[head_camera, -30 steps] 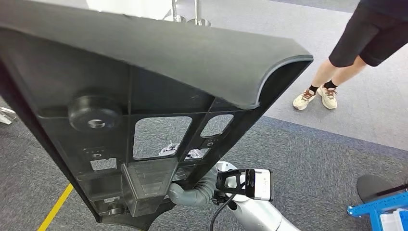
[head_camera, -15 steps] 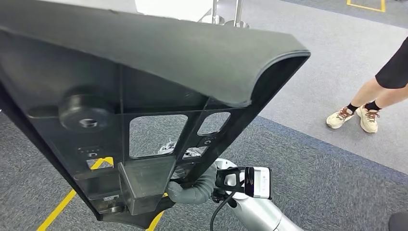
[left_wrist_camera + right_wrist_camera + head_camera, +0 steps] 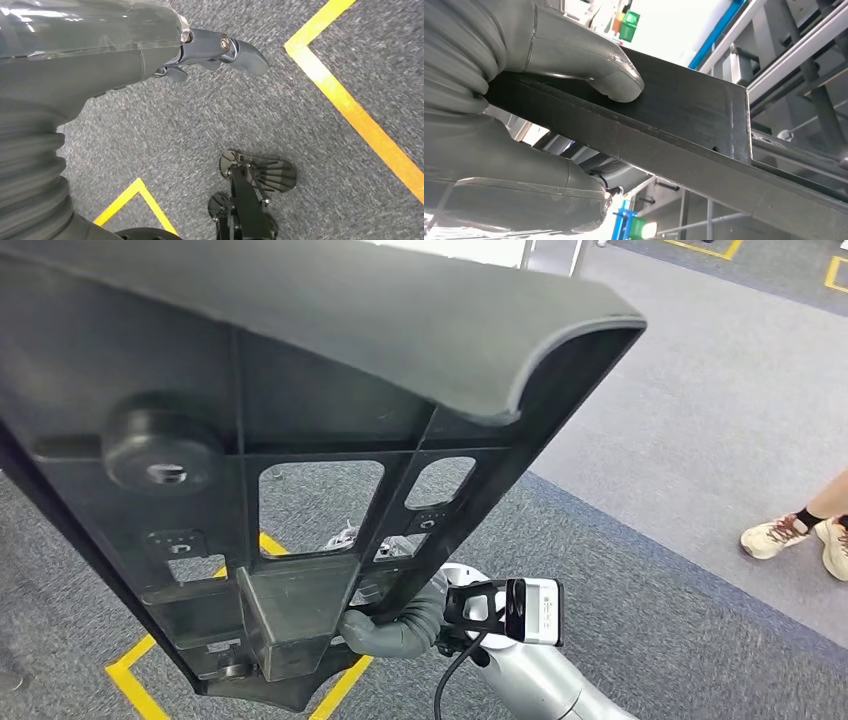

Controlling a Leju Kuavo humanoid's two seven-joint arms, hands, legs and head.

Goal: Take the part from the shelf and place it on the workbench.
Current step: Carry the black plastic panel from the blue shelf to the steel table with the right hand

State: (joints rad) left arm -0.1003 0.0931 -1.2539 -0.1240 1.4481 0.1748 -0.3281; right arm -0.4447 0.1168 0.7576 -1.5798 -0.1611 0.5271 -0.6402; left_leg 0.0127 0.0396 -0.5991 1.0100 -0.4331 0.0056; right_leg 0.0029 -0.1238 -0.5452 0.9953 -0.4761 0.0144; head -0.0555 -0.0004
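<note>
The black moulded part [image 3: 300, 440] was gripped by the right hand [image 3: 549, 115] while the floor view shifted mid-carry; the left hand [image 3: 215, 50] hung empty, fingers apart.

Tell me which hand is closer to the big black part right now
Right. The right hand grips the black part, thumb pressed on it. The left hand hangs over the carpet, holding nothing.

The left hand [image 3: 150, 45] is hanging over grey carpet [image 3: 200, 120], fingers [image 3: 240, 47] loosely extended and holding nothing. Yellow floor tape [image 3: 350, 105] is running across the carpet beside it.
</note>
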